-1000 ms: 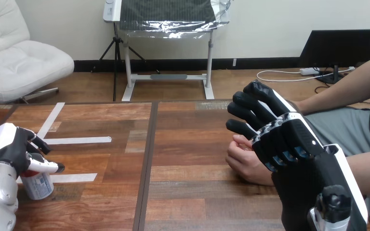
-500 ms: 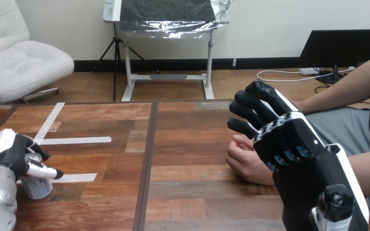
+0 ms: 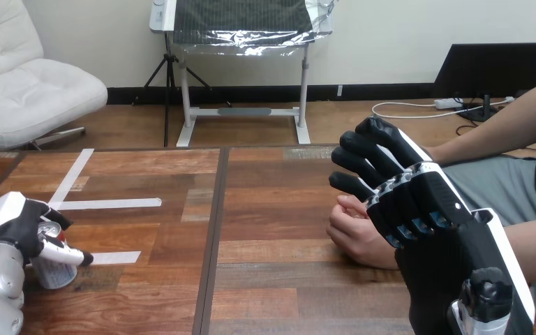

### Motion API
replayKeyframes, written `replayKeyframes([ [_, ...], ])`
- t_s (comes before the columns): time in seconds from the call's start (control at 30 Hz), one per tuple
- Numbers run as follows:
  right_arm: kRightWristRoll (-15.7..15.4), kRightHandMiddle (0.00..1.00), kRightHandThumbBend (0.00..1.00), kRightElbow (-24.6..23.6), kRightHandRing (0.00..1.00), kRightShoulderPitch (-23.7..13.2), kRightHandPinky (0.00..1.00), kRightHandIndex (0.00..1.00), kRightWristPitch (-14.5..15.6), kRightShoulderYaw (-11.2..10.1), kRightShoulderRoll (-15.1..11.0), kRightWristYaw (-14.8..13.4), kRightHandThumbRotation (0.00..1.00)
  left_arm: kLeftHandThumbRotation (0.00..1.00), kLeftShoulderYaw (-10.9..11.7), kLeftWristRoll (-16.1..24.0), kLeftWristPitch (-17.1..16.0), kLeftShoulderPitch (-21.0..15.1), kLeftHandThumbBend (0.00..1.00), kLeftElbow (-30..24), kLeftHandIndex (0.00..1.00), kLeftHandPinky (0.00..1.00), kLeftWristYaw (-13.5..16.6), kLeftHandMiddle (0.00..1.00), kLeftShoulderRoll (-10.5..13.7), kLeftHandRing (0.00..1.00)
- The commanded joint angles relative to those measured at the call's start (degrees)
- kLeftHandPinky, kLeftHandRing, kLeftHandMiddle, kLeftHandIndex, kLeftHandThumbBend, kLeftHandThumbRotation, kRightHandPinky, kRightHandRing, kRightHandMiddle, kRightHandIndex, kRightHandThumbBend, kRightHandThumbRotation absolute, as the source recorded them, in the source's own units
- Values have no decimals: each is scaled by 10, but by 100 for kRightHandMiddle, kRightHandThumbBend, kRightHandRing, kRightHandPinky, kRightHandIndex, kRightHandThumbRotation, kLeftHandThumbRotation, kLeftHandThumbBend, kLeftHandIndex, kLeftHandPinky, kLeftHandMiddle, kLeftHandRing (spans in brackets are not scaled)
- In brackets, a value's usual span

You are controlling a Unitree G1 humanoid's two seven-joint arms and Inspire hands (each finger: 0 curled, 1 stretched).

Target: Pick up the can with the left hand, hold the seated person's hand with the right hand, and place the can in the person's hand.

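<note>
Can: we see the can [image 3: 54,272] at the view's lower left, near the left edge of the wooden surface [image 3: 279,279]. Its base appears to rest on the wood, and its top is tucked under the left hand.

Left hand: the left hand [image 3: 12,227] sits over the top and side of the can, with its fingers open around it. Its thumb [image 3: 68,255] lies across the front of the can's body, but we read this as a hand still open, not yet gripping the can.

Right hand: the right hand [image 3: 419,202] is raised at the view's right with its palm turned to us. Its black fingers [image 3: 363,150] are spread apart and only slightly bent, pointing up and to the left, and they clasp nothing.

Person's hand: the person's hand [image 3: 352,234] rests on the surface just left of and below the right hand, loosely cupped. The robot's palm hides part of it, and we cannot tell whether the two touch.

Spacing: the can and the person's hand lie well apart, on opposite sides of the surface.

Tape: white tape strips [image 3: 112,203] lie on the wood just beyond and beside the can.
</note>
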Motion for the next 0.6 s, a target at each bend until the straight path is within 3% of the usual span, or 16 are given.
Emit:
replayKeyframes([
  [0.0,7,88,100,-20,88,-24,85,88,-1,-2,3,0,85,4,-3,9,-3,-29,88,-21,75,60,-2,77,15,73],
  [0.57,5,88,99,-16,88,-25,85,88,-6,-4,2,3,84,28,1,11,-20,-34,92,-2,81,73,26,84,13,83],
])
